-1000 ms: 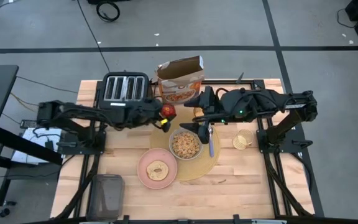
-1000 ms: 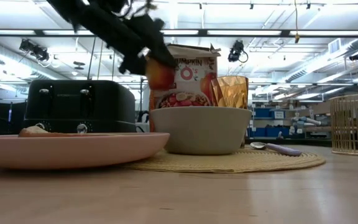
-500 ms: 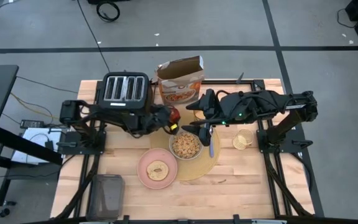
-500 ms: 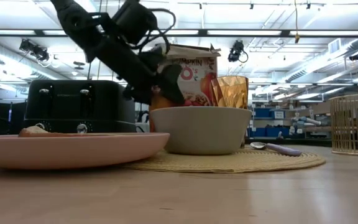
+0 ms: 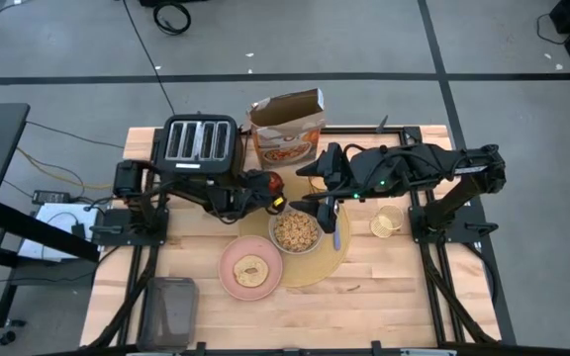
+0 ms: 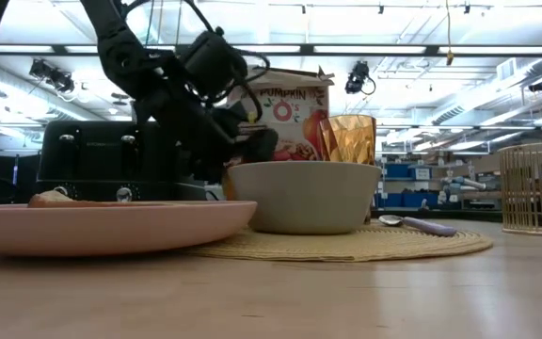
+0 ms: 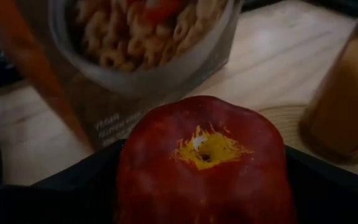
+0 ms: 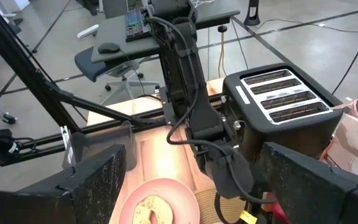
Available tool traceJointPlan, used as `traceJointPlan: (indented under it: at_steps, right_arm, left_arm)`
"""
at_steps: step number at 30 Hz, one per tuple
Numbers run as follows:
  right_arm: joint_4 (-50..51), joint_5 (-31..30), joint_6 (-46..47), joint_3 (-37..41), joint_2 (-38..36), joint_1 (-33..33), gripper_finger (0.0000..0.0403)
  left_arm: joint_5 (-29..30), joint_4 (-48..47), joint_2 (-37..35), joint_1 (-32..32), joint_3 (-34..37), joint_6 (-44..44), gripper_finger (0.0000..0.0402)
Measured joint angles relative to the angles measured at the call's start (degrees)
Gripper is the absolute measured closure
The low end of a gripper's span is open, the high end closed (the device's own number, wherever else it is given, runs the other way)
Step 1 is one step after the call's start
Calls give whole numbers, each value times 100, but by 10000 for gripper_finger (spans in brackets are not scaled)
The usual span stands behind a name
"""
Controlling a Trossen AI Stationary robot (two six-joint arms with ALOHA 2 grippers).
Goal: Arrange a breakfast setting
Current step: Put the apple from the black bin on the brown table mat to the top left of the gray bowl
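Since the earlier frame we saw the left gripper (image 5: 270,188) carry the red-yellow apple (image 5: 271,182) down and rightward, from above the worktop's far middle to low beside the grey bowl (image 5: 296,230). It was pinching the apple between its fingers, just in front of the cereal box (image 5: 287,128) and beside the amber glass (image 6: 348,138), at the far edge of the tan placemat (image 5: 336,262). From the left wrist camera we saw the apple (image 7: 204,165) stem-end up between the dark fingers. We found the bowl full of cereal on the placemat, with the metal spoon (image 5: 336,227) lying on its right side. The pink plate (image 5: 251,268), holding the toasted bread round (image 5: 251,270), overlapped the placemat's near left edge. The right gripper (image 5: 324,206) hovered above the bowl's far side with fingers spread, holding nothing. A black toaster (image 5: 199,141) sat at the worktop's far left.
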State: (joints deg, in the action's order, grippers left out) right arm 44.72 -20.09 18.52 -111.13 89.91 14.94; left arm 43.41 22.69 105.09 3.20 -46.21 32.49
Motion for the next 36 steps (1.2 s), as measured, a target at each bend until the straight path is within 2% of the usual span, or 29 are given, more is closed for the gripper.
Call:
traceJointPlan:
  at_steps: [18,26,36]
  right_arm:
    - [1,7,105,0,2,-7,30]
    - [1,19,107,0,2,-7,30]
    - [0,16,112,0,2,-11,30]
  left_arm:
    - [32,-18,181,-15,4,-10,48]
    - [-135,-103,132,0,2,164,46]
    - [-276,-113,91,0,2,-56,45]
